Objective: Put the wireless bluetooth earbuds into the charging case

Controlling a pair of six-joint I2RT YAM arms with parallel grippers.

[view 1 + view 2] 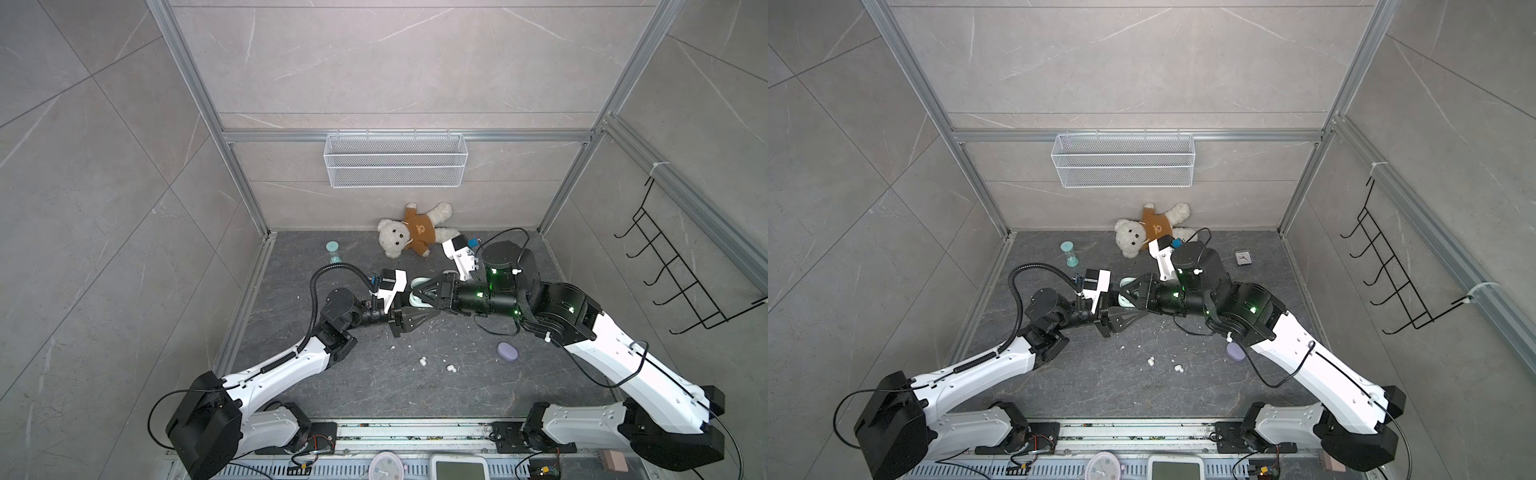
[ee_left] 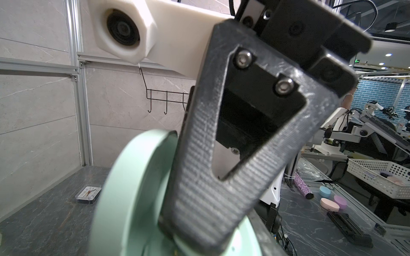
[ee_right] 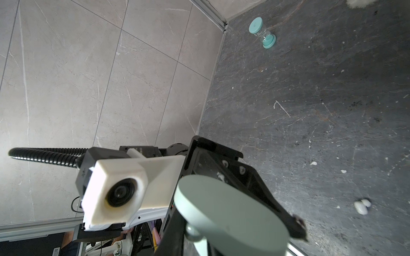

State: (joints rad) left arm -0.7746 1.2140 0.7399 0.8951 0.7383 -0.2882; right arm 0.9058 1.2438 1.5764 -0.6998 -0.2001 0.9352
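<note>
An open mint green charging case (image 1: 416, 284) hangs above the table's middle, with my left gripper (image 1: 432, 312) shut on it. Its raised lid (image 2: 133, 188) stands at the lower left of the left wrist view. My right gripper (image 1: 420, 296) reaches across into the case, and one of its ribbed fingers (image 2: 210, 177) points down at the case's base. In the right wrist view a small mint green earbud (image 3: 193, 232) sits between the right gripper's dark fingertips, just under the lid (image 3: 230, 215). Two pairs of white earbuds (image 1: 423, 360) (image 1: 450, 368) lie on the table in front, one pair also seen from the right wrist (image 3: 361, 206).
A lilac case (image 1: 508, 352) lies under the right arm. A teddy bear (image 1: 415, 230) and a teal hourglass (image 1: 333, 252) stand by the back wall, and a small clock (image 1: 1241, 257) at back right. A wire basket (image 1: 395, 160) and a hook rack (image 1: 681, 270) hang on the walls. White crumbs dot the table.
</note>
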